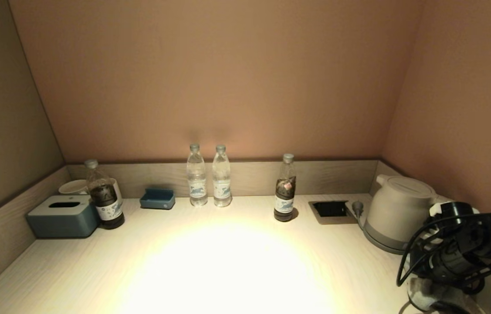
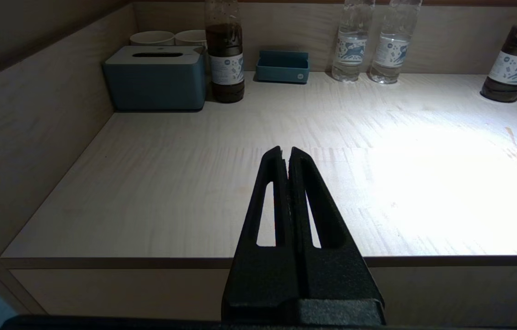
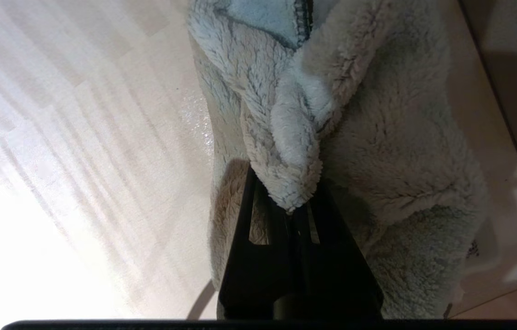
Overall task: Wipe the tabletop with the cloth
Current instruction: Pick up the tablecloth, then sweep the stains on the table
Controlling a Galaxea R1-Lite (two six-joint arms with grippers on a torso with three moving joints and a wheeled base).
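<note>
Your right gripper point(image 3: 291, 208) has its fingers clamped on a fold of the fluffy cloth point(image 3: 377, 151), which lies bunched on the desk point(image 1: 228, 261) just in front of the kettle point(image 1: 395, 211). Your left gripper point(image 2: 285, 153), fingers pressed together, hovers off the desk's front edge.

Black slotted fingers point(image 2: 286, 201), looped cable point(image 1: 411, 250)

Fluffy pale cloth point(image 3: 377, 137) bunched on the tabletop's point(image 1: 228, 261) near right corner
</note>
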